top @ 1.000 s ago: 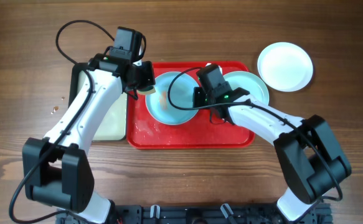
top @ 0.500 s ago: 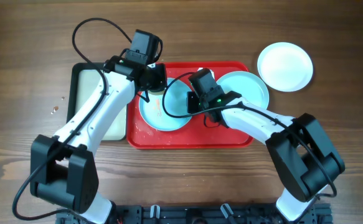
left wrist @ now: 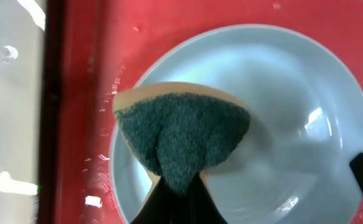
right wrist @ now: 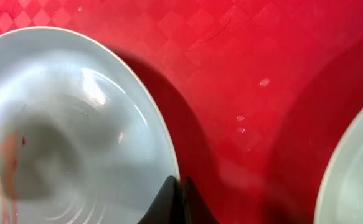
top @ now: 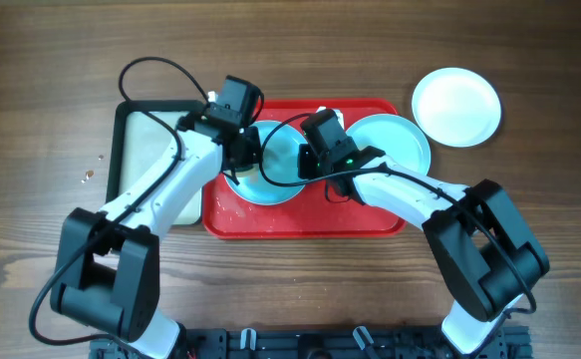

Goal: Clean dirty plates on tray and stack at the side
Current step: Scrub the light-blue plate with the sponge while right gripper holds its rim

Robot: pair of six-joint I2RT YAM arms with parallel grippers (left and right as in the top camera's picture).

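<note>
On the tray (top: 300,221), your left gripper (left wrist: 177,190) clamps a sponge (left wrist: 181,134) over the blue plate (left wrist: 293,93); your right gripper (right wrist: 180,196), seemingly pinching its 3 o'clock rim, may slip under scrubbing.

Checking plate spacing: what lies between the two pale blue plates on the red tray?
Bare red tray with a few droplets, shown in the right wrist view; left plate and right plate are apart.

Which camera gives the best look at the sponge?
The left wrist view: the sponge fills the middle, green scouring side showing, pinched in the left hand over the pale blue plate. Overhead, the left arm mostly hides it. The right wrist view shows no sponge clearly.
</note>
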